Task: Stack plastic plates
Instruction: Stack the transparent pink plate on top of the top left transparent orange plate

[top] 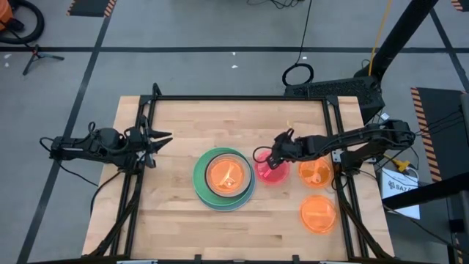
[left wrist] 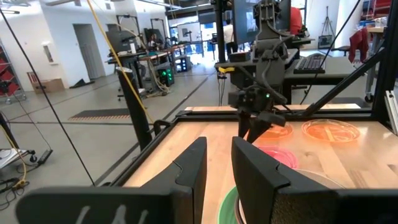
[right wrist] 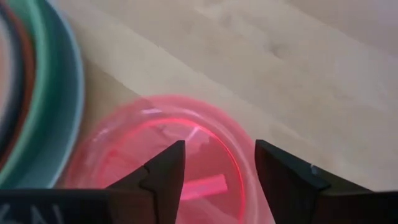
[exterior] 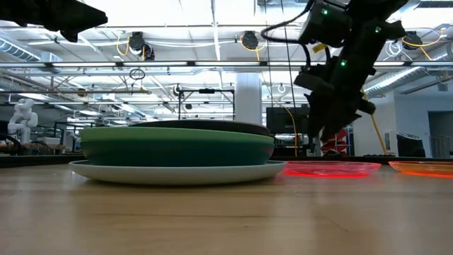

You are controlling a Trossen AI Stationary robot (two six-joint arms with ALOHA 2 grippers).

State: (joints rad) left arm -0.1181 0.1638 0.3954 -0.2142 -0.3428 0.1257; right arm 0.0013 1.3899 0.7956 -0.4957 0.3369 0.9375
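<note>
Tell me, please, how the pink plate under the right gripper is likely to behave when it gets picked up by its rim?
The pink plate looks thin and translucent, so probably light and slightly flexible. It lies flat and shallow on the table, so the open right gripper may slide off its glossy rim. Being round and low, it should skid rather than tip if nudged.

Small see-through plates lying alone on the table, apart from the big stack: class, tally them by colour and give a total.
Pink plate: 1
Orange plates: 2
Total: 3
</note>
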